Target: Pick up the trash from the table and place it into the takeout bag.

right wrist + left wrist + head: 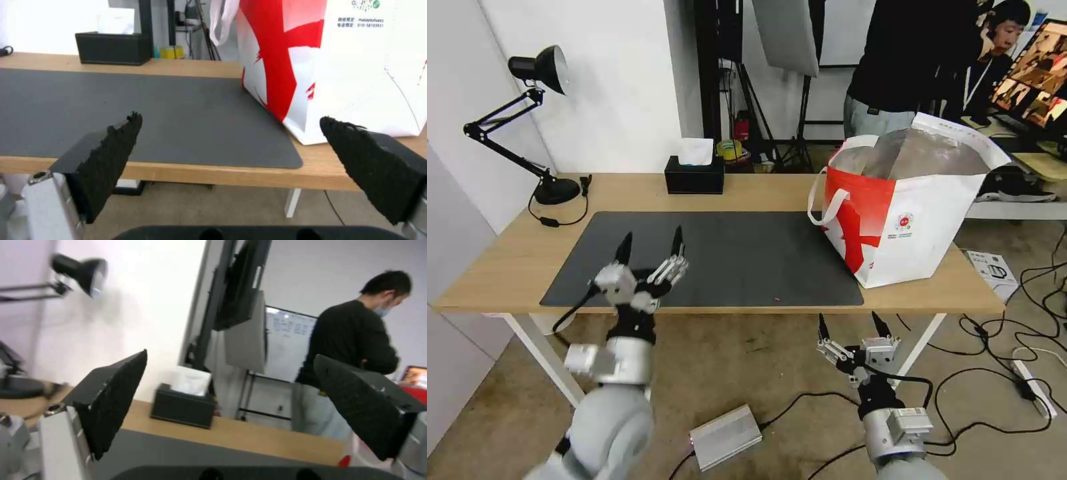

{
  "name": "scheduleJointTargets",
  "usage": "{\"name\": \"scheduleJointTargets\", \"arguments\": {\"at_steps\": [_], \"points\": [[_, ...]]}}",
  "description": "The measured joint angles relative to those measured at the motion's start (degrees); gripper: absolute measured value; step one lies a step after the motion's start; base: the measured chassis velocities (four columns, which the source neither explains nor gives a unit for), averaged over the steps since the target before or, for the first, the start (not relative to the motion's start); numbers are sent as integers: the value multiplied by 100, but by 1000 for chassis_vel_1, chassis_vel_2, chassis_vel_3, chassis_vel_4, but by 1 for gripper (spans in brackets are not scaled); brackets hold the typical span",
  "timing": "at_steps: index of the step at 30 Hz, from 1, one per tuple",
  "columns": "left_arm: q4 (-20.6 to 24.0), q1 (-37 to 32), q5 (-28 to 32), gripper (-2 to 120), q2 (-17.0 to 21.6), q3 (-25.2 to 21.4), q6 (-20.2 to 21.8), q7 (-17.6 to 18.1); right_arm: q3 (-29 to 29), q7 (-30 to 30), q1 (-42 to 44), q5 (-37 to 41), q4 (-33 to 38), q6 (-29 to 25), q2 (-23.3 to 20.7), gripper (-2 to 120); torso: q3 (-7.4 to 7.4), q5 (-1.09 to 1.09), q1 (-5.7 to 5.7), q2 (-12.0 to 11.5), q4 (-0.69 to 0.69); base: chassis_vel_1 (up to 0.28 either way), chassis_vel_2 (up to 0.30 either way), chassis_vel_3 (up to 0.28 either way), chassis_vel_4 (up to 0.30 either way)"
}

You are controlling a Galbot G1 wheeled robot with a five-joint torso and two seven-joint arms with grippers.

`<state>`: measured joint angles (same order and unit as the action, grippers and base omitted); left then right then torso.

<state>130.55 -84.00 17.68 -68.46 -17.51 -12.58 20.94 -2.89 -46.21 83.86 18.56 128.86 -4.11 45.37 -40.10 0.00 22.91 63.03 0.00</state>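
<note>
Left gripper [650, 243] wide open, empty, raised over front-left of mat [747, 247]. Right gripper [854, 325] wide open too, parked in front of table [514, 260] edge. Takeout bag [920, 220] upright at table's right end, mouth open. No trash on tabletop; tissue box [694, 175] at back. Risk: grabbing tissue box by mistake, or snagging bag handle.

Right gripper [231, 146] held before the table [200, 173] edge, black serrated fingers [111, 160] spread wide, nothing between. Dark grey mat [133, 110] ahead. White-and-red takeout bag [338, 66] at two o'clock, standing partly on the mat. Black tissue box [113, 47] at eleven o'clock.
</note>
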Motion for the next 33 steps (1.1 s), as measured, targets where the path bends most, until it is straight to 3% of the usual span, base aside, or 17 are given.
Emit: {"name": "scheduleJointTargets", "arguments": {"at_steps": [3, 9, 12, 24, 33], "points": [[103, -545, -531, 100, -283, -337, -236, -97, 0, 0, 0, 0, 0, 0, 0, 100, 0, 1, 0, 0, -1, 0, 0, 0, 0], [201, -1213, -950, 100, -633, -745, -647, -244, 0, 0, 0, 0, 0, 0, 0, 100, 0, 1, 0, 0, 0, 0, 0, 0, 0], [189, -1670, -1212, 100, -916, -1045, -1094, -472, 0, 0, 0, 0, 0, 0, 0, 100, 0, 1, 0, 0, 0, 0, 0, 0, 0], [-351, -2155, -1876, 100, -1653, -965, -1829, -754, 0, 0, 0, 0, 0, 0, 0, 100, 0, 1, 0, -1, -1, 0, 0, 0, 0], [-571, -2240, -2054, 100, -1913, -783, -1967, -762, 0, 0, 0, 0, 0, 0, 0, 100, 0, 0, 1, -1, 0, 0, 0, 0, 0]]}}
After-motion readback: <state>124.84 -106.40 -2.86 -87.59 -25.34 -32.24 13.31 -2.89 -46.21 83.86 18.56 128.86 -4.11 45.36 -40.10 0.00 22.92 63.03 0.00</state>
